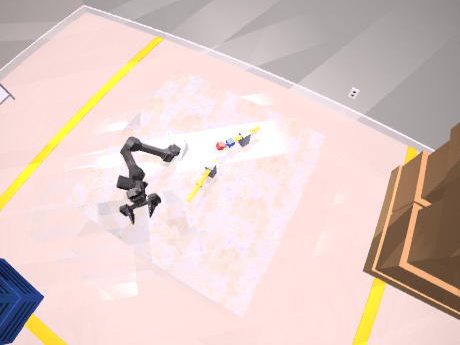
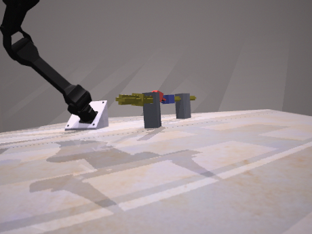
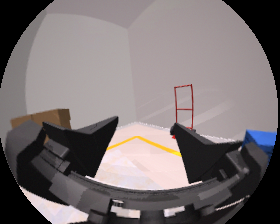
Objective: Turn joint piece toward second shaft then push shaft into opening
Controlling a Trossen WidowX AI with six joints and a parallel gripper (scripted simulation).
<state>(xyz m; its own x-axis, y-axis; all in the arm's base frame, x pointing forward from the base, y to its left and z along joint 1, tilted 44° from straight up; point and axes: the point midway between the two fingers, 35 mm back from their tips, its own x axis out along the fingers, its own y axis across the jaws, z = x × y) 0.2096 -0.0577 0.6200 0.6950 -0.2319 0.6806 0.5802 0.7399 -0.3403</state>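
Observation:
My gripper [image 1: 142, 219] [image 3: 146, 122] is open and empty, high up and well to the left of both shafts in the top view. The red joint piece [image 1: 220, 146] [image 2: 161, 95] sits beyond a blue part [image 1: 230, 142] [image 2: 168, 99] on the end of the fixed yellow shaft [image 1: 255, 129] [image 2: 193, 98], held by a grey block [image 1: 244, 140] [image 2: 183, 107]. The second yellow shaft [image 1: 199, 186] [image 2: 129, 100] passes through the nearer grey block [image 1: 211, 171] [image 2: 152, 112]. Its short inner end is apart from the red piece. Which way the red opening points is too small to tell.
The arm's white base [image 1: 183, 149] [image 2: 103, 114] stands left of the blocks. Brown boxes [image 1: 425, 227] [image 3: 60, 118] and a blue crate [image 1: 17, 297] [image 3: 260, 138] lie far off. A red frame [image 3: 192, 107] stands in the wrist view's background.

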